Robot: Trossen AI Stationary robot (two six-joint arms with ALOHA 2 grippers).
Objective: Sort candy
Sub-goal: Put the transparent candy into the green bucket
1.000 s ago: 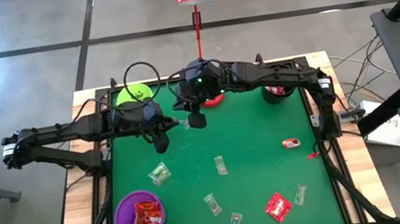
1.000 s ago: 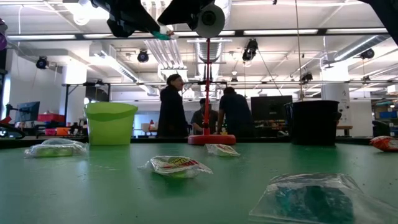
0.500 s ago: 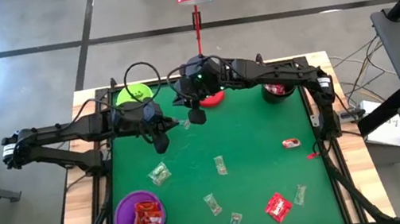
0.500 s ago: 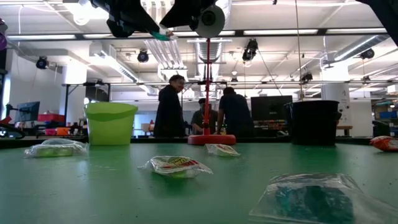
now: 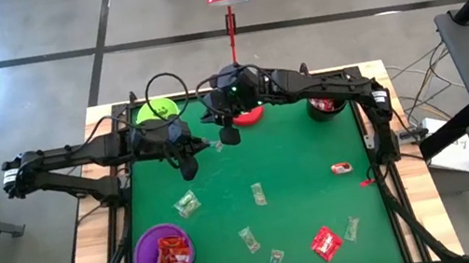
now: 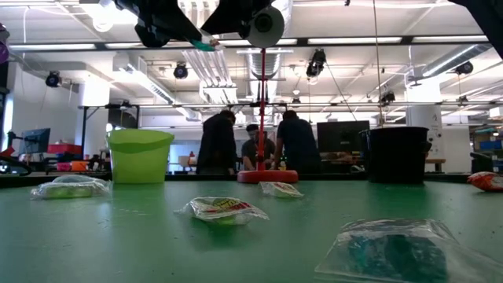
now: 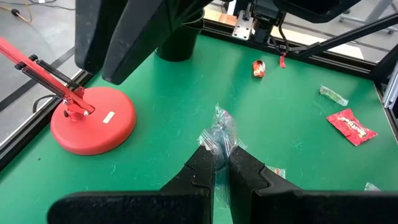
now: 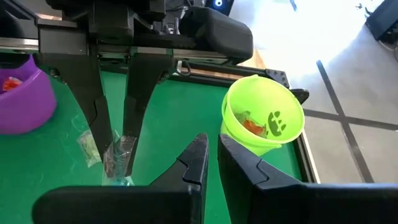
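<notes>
surface: green mat [image 5: 299,178], loose candy [image 5: 258,194] scattered on it well away from the red lamp base [image 7: 93,119] | left gripper [image 7: 221,163] near lamp base, clenched on a clear-wrapped candy [image 7: 219,134] | right gripper [image 8: 211,152] just beside it, pinched closed, empty | room: people [image 6: 259,145] standing behind the lamp base

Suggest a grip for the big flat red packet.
Probably come straight down on the red packet and pinch across its shorter width: it lies flat on the mat, turned diagonally, so no edge offers a side approach.
</notes>
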